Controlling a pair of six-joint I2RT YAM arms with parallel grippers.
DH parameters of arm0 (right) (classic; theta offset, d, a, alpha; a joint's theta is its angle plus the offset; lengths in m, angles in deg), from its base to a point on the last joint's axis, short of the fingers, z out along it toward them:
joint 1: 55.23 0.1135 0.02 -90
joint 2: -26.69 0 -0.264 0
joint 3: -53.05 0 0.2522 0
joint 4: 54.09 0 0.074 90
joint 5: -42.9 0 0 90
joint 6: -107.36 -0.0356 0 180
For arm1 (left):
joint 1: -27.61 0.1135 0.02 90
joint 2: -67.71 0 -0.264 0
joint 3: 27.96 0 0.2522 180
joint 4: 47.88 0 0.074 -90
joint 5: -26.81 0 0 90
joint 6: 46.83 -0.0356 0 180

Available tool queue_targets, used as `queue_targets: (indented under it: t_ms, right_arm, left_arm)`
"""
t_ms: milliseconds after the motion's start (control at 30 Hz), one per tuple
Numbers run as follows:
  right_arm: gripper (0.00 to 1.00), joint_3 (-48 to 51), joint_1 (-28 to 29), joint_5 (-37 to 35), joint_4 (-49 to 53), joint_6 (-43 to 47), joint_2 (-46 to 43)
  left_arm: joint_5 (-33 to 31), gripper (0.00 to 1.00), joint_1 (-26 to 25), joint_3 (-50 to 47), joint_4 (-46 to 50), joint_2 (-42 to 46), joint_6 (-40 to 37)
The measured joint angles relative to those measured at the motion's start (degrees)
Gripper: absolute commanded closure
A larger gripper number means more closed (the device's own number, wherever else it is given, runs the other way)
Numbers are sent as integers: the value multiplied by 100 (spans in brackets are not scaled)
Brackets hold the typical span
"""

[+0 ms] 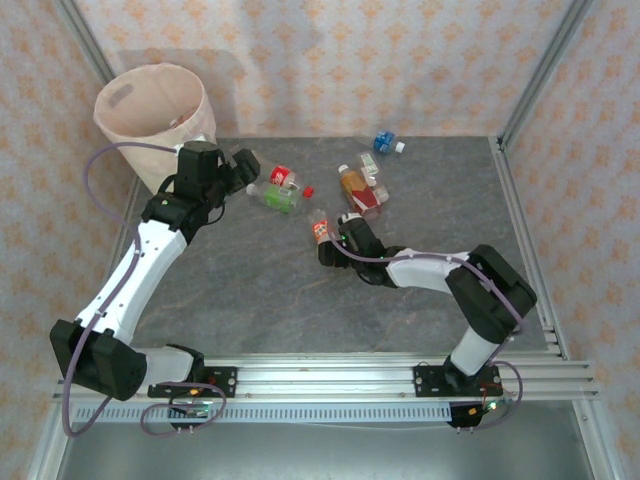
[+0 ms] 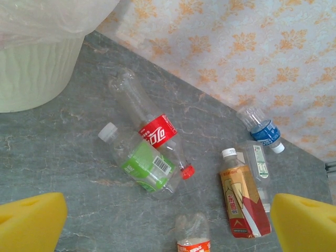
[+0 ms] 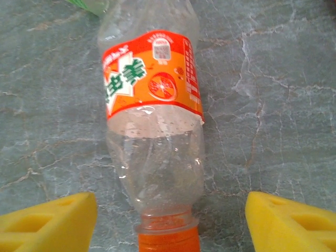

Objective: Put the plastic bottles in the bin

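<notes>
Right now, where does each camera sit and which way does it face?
Top external: above and behind the bases, looking down on table, bin, left arm, right arm.
Left wrist: on the left arm, looking down past the left tool at the green-label bottle and bin.
Right wrist: close above the orange-label bottle, right tool straddling its neck.
Shared: both wrist views show that bottle.

Bin (image 1: 140, 110): cream-pink. Table (image 1: 280, 290): grey, pale marble veining. Wall (image 1: 350, 60): pale, repeating orange floral print. Orange-label bottle (image 3: 152, 121): clear, orange cap, green lettering on white. Red-label bottle (image 2: 157, 131), green-label bottle (image 2: 144, 165), blue-label bottle (image 2: 264, 132): clear. Gold-and-red bottle (image 2: 244, 205): white cap.
</notes>
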Motion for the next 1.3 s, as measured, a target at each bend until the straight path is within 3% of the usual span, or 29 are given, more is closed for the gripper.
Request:
queue_targets:
  t_ms: [333, 700, 1033, 1300]
  right_arm:
    - [38, -240, 2, 133, 46, 151, 520]
    - [69, -203, 4, 175, -37, 278, 573]
    - [99, 68, 4, 400, -358, 588, -258]
    - [100, 203, 4, 721, -990, 682, -839]
  left_arm:
    - [46, 0, 0, 0, 0, -192, 0]
    - [527, 0, 0, 0, -28, -354, -116]
    - [1261, 0, 0, -205, -452, -450, -151]
    - [2002, 0, -4, -367, -970, -490, -125]
